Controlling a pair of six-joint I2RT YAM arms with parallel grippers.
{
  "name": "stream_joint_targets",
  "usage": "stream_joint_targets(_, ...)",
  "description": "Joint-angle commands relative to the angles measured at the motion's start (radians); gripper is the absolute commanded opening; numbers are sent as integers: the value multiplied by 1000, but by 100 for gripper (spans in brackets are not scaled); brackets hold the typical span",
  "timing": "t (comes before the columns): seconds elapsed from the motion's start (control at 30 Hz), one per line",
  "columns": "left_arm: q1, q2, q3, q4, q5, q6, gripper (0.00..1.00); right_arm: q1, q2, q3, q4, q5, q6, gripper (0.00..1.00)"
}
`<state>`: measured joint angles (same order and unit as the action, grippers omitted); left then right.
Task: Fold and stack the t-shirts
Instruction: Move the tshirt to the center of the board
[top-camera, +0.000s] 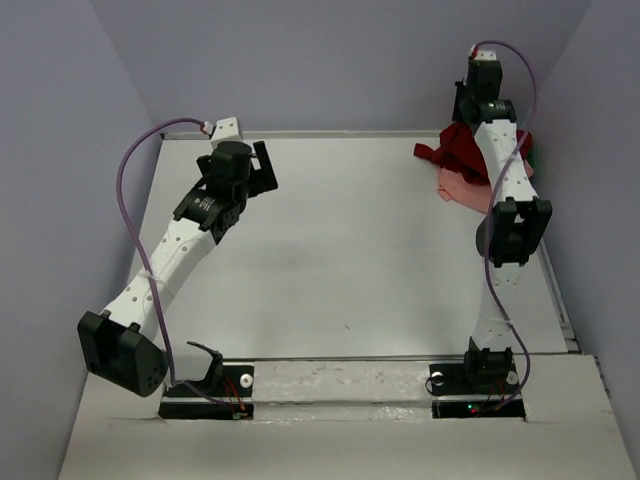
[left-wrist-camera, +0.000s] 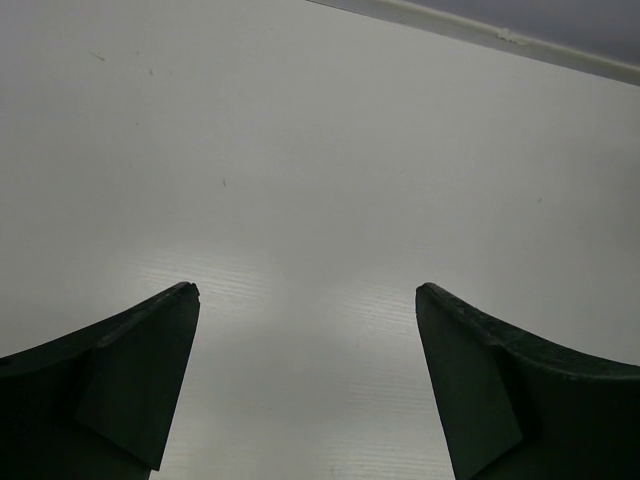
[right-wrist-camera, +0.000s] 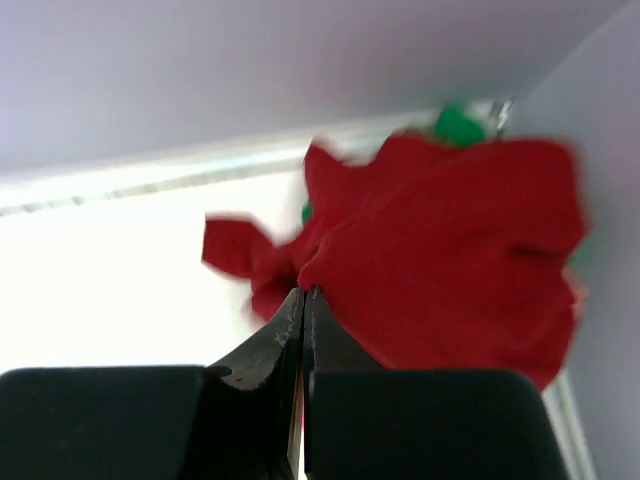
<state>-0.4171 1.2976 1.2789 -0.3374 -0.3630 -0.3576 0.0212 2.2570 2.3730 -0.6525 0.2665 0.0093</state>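
The t-shirts lie in a heap at the table's far right corner. The dark red t-shirt (top-camera: 468, 150) is on top, the salmon pink one (top-camera: 455, 187) shows beneath it, and a bit of the green one (top-camera: 536, 156) peeks out by the wall. In the right wrist view the dark red t-shirt (right-wrist-camera: 440, 260) fills the right half, blurred, with green cloth (right-wrist-camera: 458, 122) behind it. My right gripper (right-wrist-camera: 303, 293) is shut, its tips pinching a fold of the red cloth. My left gripper (left-wrist-camera: 305, 290) hangs open over bare table at the far left (top-camera: 262, 165).
The white table (top-camera: 350, 250) is walled by grey panels at the back and on both sides. The heap sits tight against the right wall (top-camera: 590, 150). A raised lip (top-camera: 330, 133) runs along the table's back edge. Both arm bases stand at the near edge.
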Motion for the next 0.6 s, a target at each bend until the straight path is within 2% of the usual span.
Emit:
stream_joint_targets(0.0,5,-43,-47,44,48,-10,98,8,-126,152,47,7,-80,0)
stream_joint_targets(0.17,0,-63,-75,66,67,-11,98,8,-224,166,160,-26,-150,0)
stream_joint_targets(0.27,-5,-77,-90,81,81,-1,98,8,-244,244,198,-65,-164,0)
stream_joint_targets(0.57,-32,-110,-128,80,70,5,96,17,-347,322,359,-182,-238,0)
